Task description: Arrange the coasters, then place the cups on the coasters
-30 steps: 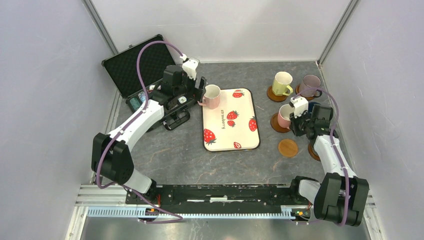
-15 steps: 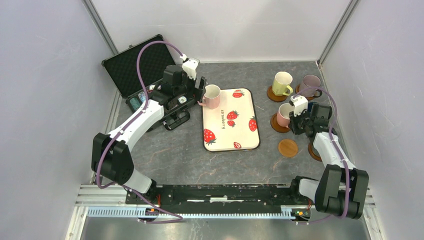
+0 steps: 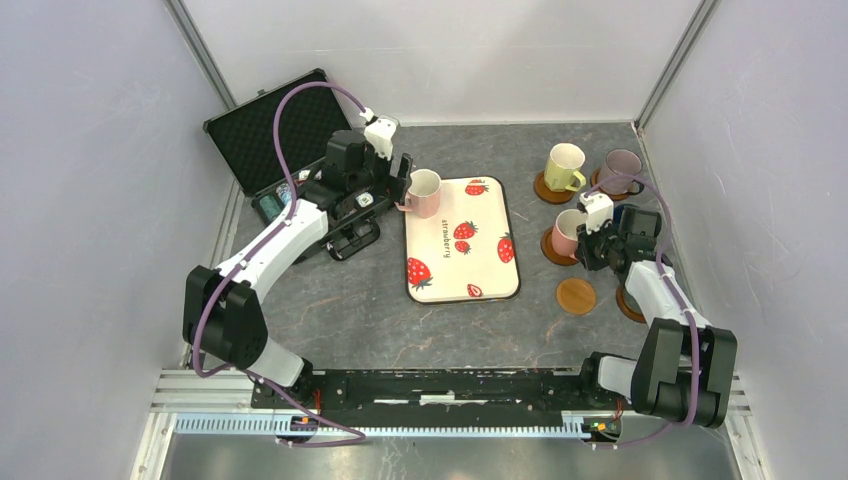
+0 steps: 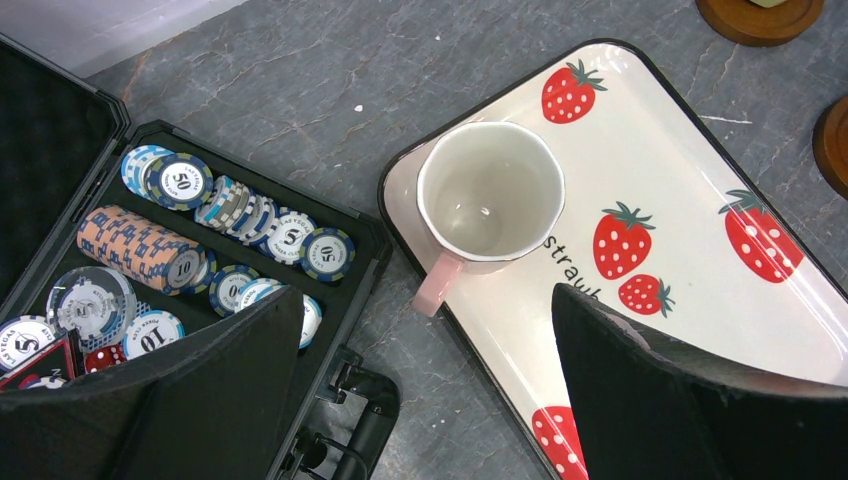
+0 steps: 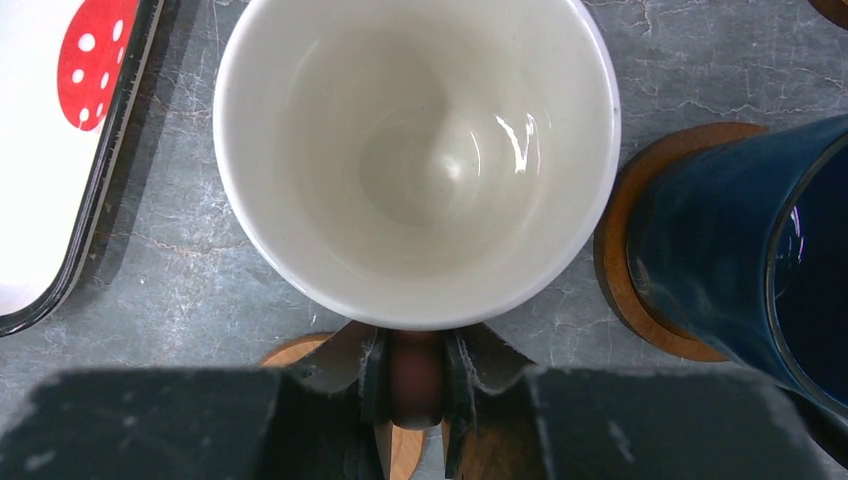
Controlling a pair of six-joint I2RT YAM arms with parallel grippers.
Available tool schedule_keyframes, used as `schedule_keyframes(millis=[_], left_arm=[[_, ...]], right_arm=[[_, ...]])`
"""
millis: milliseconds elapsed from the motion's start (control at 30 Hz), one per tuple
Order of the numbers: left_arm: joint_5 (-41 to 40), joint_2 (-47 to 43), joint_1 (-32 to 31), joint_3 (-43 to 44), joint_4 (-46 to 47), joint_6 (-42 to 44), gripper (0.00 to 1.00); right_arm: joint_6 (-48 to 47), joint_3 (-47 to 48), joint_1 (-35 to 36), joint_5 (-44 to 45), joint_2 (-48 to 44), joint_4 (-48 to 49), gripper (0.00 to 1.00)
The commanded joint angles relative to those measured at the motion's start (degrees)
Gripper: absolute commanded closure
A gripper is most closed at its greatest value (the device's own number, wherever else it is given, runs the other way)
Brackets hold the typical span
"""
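On coaster [image 5: 300, 352], pink cup [image 5: 415, 150], right claw [image 5: 415, 365] pinching handle

Top external: high, rear of rig, looking down on whole table [image 3: 360, 310]
Left wrist: mid-height, facing down on pink mug [image 4: 490, 190] at tray [image 4: 680, 150] corner; both also in top view
Right wrist: very close above second pink mug [image 5: 415, 160]; also in top view
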Motion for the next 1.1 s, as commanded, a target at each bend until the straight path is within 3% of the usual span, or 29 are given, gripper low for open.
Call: schedule_keyframes(millis=[0, 333, 533, 600, 867, 1067], left_arm=[[-0.1, -0.1, 0.2, 1.3, 1.4, 0.3, 0.00], [0.9, 1.2, 0.2, 2.9, -0.3, 1.6, 0.00], [10.6, 6.8, 0.3, 11.9, -16.5, 10.2, 0.00], [13.9, 9.4, 0.4, 14.6, -21.7, 12.9, 0.00], [14.0, 19.3, 1.5, 24.9, -31.1, 19.1, 0.00], [16.2, 23.6, 2.7, 29.3, -36.1, 21.6, 0.07]], right_arm=[[0.1, 1.3, -0.1, -1.3, -0.3, 3.9, 0.72], [-1.8, 2.8, -0.6, -0.8, -1.4, -0.5, 0.38], [-5.8, 5.9, -0.9, -2.8, -3.6, -8.6, 0.09], [-7.7, 7.5, -0.8, -4.4, -4.0, -11.4, 0.03], [-7.0, 15.1, -0.8, -5.3, -3.3, -15.5, 0.02], [-5.0, 21.3, -0.8, -6.0, -1.0, -16.4, 0.02]])
